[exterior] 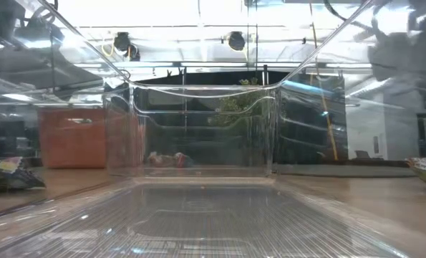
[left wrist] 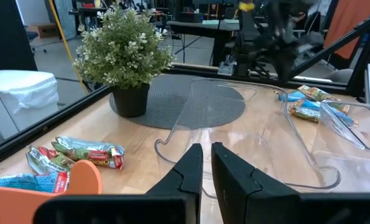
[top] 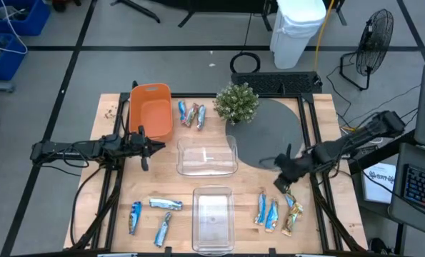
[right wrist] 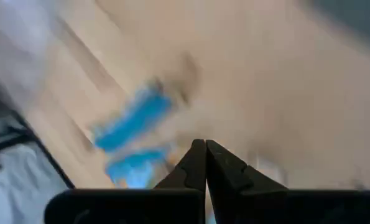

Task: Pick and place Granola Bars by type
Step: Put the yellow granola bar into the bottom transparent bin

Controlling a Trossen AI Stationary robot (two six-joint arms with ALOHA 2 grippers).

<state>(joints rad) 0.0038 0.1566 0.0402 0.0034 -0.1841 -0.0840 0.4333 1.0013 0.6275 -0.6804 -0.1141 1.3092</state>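
Granola Bars [top: 275, 213] in three groups on tabletop [top: 326, 128]: four by right front corner, three at left front [top: 155, 214], three at back [top: 191, 114] between orange bin [top: 150, 111] and potted plant [top: 236, 102]. Two clear bins [top: 208, 155] mid-table, nothing seen in them.

Right hand [top: 283, 184] just behind right-front group, fingers pinched shut, nothing between them; blue wrappers blurred in wrist view beyond tips.

Left hand [top: 145, 150] beside orange bin, fingers nearly together, empty.

Bars prob. light, foil slick and crinkly, contents crushable. Best taken across narrow mid-width w/ gentle pinch, not by flimsy crimped ends. Neighbours lie close, so could drag along.
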